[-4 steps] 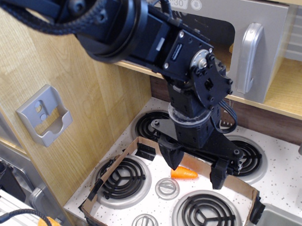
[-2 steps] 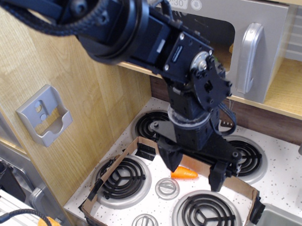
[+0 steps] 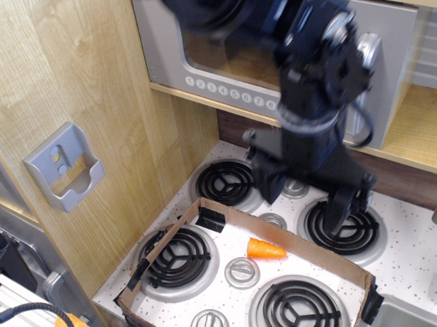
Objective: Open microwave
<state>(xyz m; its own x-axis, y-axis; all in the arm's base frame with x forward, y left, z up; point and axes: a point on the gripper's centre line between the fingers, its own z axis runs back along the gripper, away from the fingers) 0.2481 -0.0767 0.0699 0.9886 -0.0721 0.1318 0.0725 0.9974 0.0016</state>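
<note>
The microwave (image 3: 200,46) sits on the wooden shelf above and behind my hand (image 3: 306,193), door closed as far as I can judge. Its silver loop handle (image 3: 369,54) stands upright at the door's right edge, long axis vertical, and is mostly hidden behind my wrist; only its upper part shows. From my hand the handle lies up and a little to the right, near but not touching. My hand points downward, toward the stove, so it would have to rise and turn toward the door before it could hook that loop. A row of round white buttons (image 3: 227,91) runs along the door's lower edge, to the upper left of my hand.

My fingers (image 3: 266,180) are spread apart with nothing between them.

Below my hand is the speckled white worktop (image 3: 415,250) with four black coil burners. A shallow cardboard tray (image 3: 206,210) lies on it, below and to the left of my hand, with an orange carrot (image 3: 266,249) inside, well clear of the fingers. A grey square bracket (image 3: 64,165) is fixed to the wooden side panel far to my left.

Room to work looks tight: the shelf edge is just behind my hand, and the door needs space to swing.
</note>
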